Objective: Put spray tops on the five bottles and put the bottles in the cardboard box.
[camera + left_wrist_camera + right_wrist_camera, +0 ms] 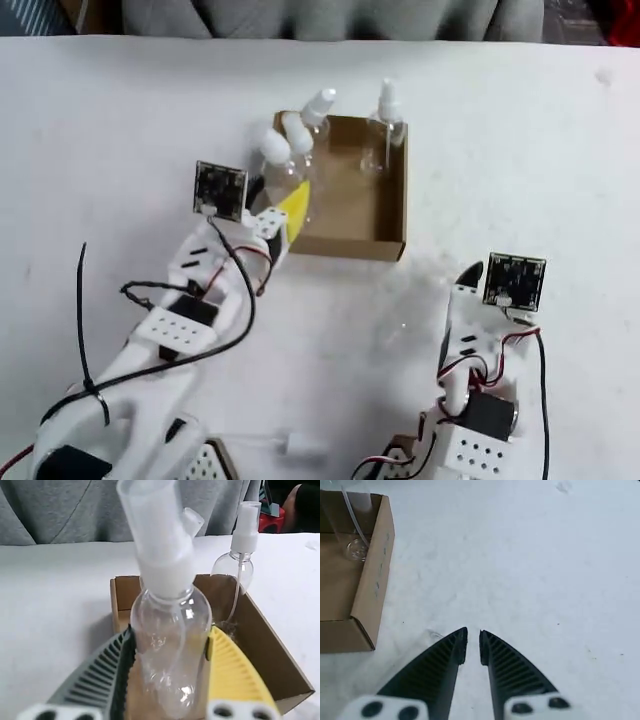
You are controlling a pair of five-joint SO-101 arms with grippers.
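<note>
Gripping a clear plastic spray bottle (pixel 170 625) around its rounded body, the left end effector (pixel 281 212) is clenched on it with one ribbed grey finger (pixel 102 677) and one ribbed yellow finger (pixel 235 675). The bottle is smooth and see-through, capped with a white cylindrical spray top, and it tilts over the cardboard box (pixel 345 245) at the box's 9 o'clock edge.

The box is shallow, open-topped and made of plain brown card, and it sits on the white counter (pixel 520 150). Four bottles with spray tops can be counted at the box. One is the held bottle. Two more (pixel 320 103) (pixel 297 128) lean together at the box's 10 to 11 o'clock corner. One stands upright bottle (pixel 385 135) in the 1 o'clock corner, its thin dip tube visible through the clear wall.

A loose white spray top (pixel 298 443) with its tube lies flat on the counter, well apart from the box toward 6 o'clock.

At the box's 5 o'clock, the right end effector (pixel 472 642) hangs over bare counter, its two black ribbed fingers drawn almost together with nothing between them.
</note>
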